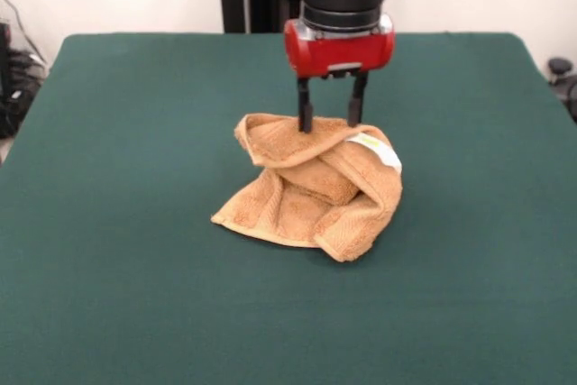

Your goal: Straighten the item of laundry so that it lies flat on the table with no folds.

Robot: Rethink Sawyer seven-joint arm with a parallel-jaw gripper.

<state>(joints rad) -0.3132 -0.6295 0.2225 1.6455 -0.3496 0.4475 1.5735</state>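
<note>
Towel (311,191) sits just right of frame centre on the table (117,223), crumpled, not flat. Tan/golden-brown terry, looped nubby pile, woven band and hemmed edge visible along the lower left flap. Shape: bunched heap, top edge lying low, lower part spreading onto the cloth. Long axis runs roughly from lower left of frame up to upper right; the flat corner points to lower left, the thick rolled fold bulges at lower right. Inner fold forms a pocket in the middle. Small white label (377,151) on the upper right side of the heap, faint yellowish print on it.

Gripper (332,120) comes down from top centre, red housing under a black cylinder, two thin black fingers (306,110) set moderately apart, tips at the top edge of the towel. Looks like the tips pinch or press into the fabric, but hard to confirm the hold from this angle.

Table is dark green, felt-like, matte, fills most of the frame.
</note>
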